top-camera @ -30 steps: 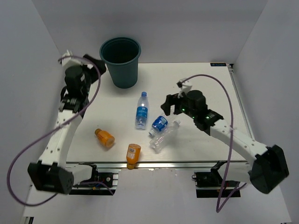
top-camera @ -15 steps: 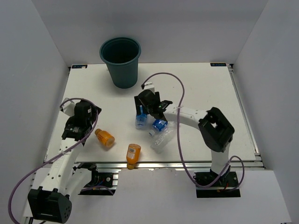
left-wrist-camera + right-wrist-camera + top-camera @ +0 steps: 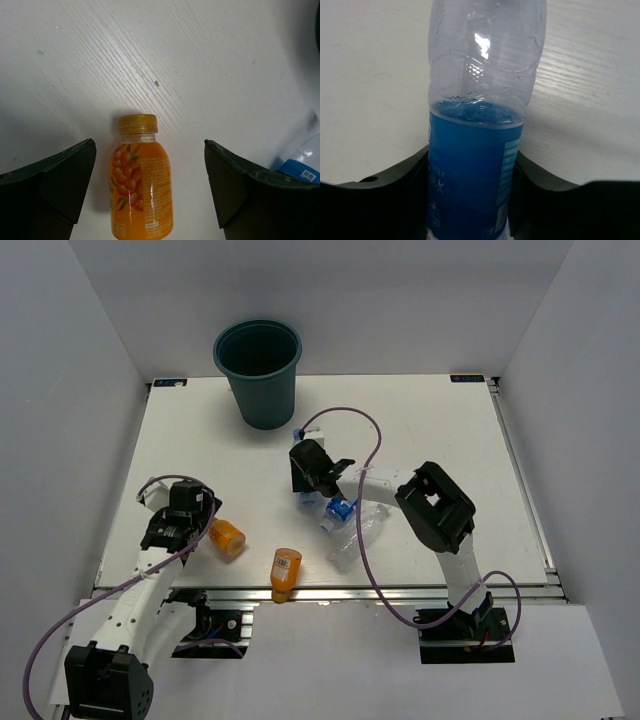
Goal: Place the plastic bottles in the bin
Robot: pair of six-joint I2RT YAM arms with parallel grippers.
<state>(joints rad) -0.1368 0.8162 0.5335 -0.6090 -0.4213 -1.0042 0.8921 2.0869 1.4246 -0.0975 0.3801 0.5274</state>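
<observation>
Our left jaws gape wide astride the orange bottle (image 3: 141,175) lying on the table (image 3: 200,60), touching nothing, lined up to close. Our right jaws press both sides of the blue-labelled bottle (image 3: 475,165), ready for carrying to the bin (image 3: 258,370) beyond.

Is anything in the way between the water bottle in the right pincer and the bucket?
Nothing visible. Only bare table separates the water bottle, held by the right pincer, from the bucket.

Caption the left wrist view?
Open left tool straddling a small orange plastic bottle lying on the white table.
</observation>
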